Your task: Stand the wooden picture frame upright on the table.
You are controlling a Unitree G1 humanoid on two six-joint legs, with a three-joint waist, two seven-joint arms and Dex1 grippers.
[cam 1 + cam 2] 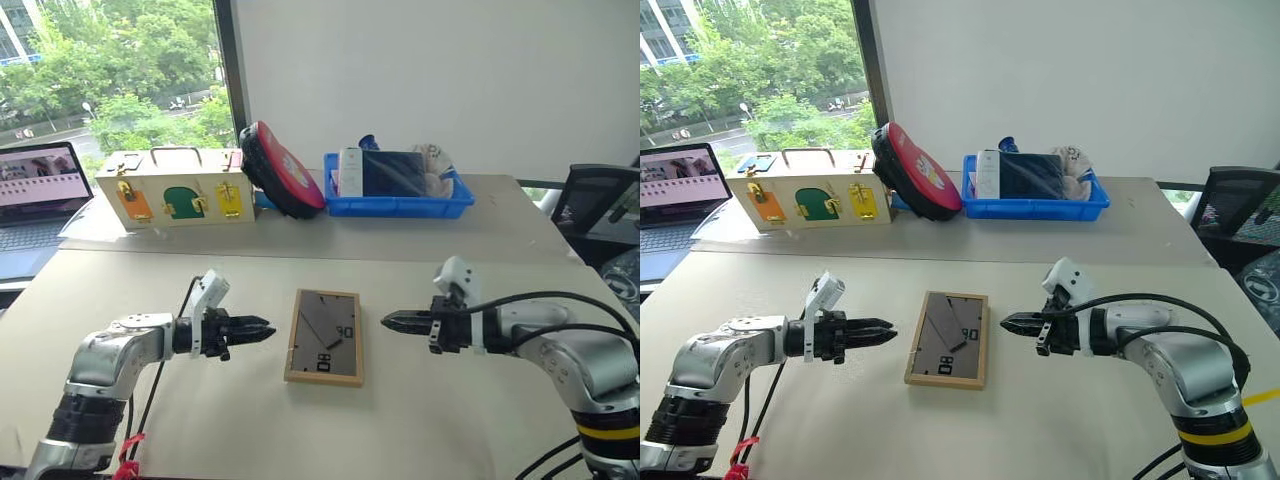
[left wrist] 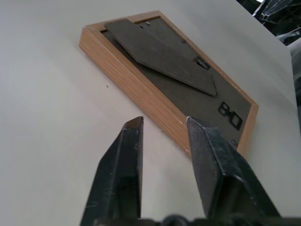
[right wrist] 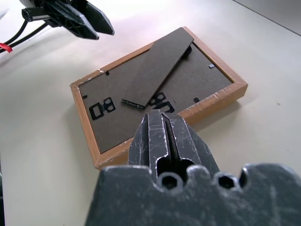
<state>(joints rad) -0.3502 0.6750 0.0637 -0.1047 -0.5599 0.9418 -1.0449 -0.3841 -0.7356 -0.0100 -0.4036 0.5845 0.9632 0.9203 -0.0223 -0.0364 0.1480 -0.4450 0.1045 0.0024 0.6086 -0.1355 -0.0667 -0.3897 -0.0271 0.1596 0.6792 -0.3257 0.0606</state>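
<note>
The small rectangular light-wood picture frame (image 1: 324, 337) lies flat, face down on the broad beige matte surface (image 1: 480, 420), its dark grey back with the fold-out stand and black markings turned up. It sits squarely between the two arms, and its long axis runs away from the robot toward the far edge, so each long side faces one gripper. The left gripper (image 1: 262, 330) hangs just off the frame's left long edge, pointing across toward it and a little downward, with its two black fingers (image 2: 123, 155) standing apart; in the left wrist view the wooden edge lies just beyond the fingertips. The right gripper (image 1: 392, 321) mirrors it on the other side, tips aimed at the right long edge, its fingers pressed together and holding nothing. Neither touches the frame. The two look about equally near, the left perhaps a shade closer, and since the left one is spread, I would judge it the likelier to take hold of a long edge. The stand flap (image 3: 157, 67) lies slanted across the back, nearly flat, and would probably need swinging out before the frame can be stood up.
</note>
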